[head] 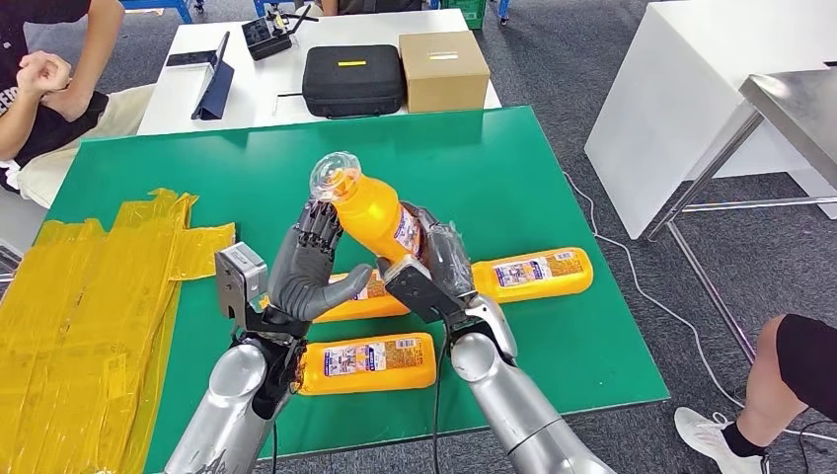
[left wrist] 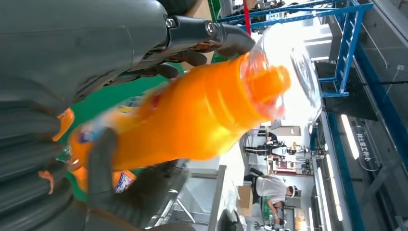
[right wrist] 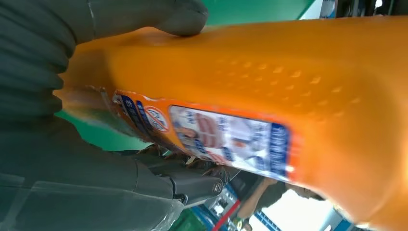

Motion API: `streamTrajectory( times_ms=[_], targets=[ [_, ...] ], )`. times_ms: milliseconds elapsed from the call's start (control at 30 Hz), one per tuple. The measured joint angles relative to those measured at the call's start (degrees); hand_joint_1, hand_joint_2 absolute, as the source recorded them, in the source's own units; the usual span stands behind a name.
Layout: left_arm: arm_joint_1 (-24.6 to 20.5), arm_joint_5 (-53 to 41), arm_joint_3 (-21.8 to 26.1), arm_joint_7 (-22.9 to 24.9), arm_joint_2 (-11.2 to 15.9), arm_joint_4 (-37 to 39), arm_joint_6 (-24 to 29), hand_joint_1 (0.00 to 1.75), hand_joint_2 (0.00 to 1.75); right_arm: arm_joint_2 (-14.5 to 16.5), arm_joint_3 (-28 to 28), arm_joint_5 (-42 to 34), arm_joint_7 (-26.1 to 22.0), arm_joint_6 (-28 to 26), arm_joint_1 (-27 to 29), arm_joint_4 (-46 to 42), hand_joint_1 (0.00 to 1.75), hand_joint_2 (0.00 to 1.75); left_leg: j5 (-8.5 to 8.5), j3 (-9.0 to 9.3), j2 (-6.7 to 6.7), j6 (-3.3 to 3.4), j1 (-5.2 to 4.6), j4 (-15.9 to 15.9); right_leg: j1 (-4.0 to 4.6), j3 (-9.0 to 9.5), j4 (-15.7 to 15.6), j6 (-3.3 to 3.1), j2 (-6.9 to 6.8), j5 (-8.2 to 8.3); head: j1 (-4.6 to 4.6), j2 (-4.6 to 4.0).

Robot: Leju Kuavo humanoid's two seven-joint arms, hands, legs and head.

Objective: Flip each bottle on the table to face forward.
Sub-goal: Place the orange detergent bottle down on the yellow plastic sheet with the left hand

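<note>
An orange bottle (head: 375, 212) with a clear cap (head: 334, 176) is raised over the green table (head: 513, 168), tilted with its cap up and to the far left. My right hand (head: 441, 262) grips its lower end; its label (right wrist: 226, 139) shows in the right wrist view. The fingers (head: 314, 229) of my left hand (head: 301, 276) touch the bottle near its neck, with the thumb spread well apart below. In the left wrist view the bottle (left wrist: 192, 115) lies under the dark fingers (left wrist: 211, 38). Three more orange bottles lie flat: (head: 533, 274), (head: 367, 359), and one (head: 370, 296) partly behind my hands.
Crumpled yellow film (head: 89, 296) covers the table's left part. Beyond the far edge a white table carries a black case (head: 352, 79), a cardboard box (head: 444, 69) and a tablet (head: 212, 89). A person (head: 39, 79) sits at the far left; another person's leg (head: 795, 370) is at the right.
</note>
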Motion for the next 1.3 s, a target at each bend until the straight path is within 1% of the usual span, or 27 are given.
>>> streamTrajectory(
  times_ms=[567,900,1100,1300],
  targets=[
    [-0.97,0.08,-0.15,-0.34,0.0,1.17,1.4,0.0,1.75,1.21,3.4,-0.09,-0.35,1.18,-1.26,2.93,1.75,1.75,0.0,-0.01,0.01,0.0,-0.01,0.0,-0.02,0.0,0.0,0.0,0.0,0.0,0.01,0.0],
    [-2.12,-0.24,-0.09,-1.83,0.04,2.96,3.98,0.0,1.75,1.49,7.19,-0.29,-0.42,1.08,-3.33,5.54,1.75,1.75,0.02,-0.01,0.0,-0.02,0.01,0.0,-0.01,0.0,0.01,0.0,0.0,0.0,0.01,0.0],
    [-2.25,-3.03,-0.04,-2.44,0.06,3.19,7.13,0.0,1.75,1.49,9.14,-0.32,-0.23,0.95,-3.79,6.39,1.75,1.75,0.02,-0.02,-0.01,-0.02,0.0,0.0,-0.01,0.0,0.01,0.0,0.0,0.0,0.01,0.0],
    [-2.01,-3.48,0.68,-2.92,0.21,3.12,7.91,0.0,1.75,1.36,10.64,-0.39,0.18,1.28,-3.75,6.16,1.75,1.75,0.02,-0.02,-0.01,-0.02,0.0,0.0,-0.02,0.0,0.0,0.0,0.0,0.0,0.01,0.0]
  ],
)
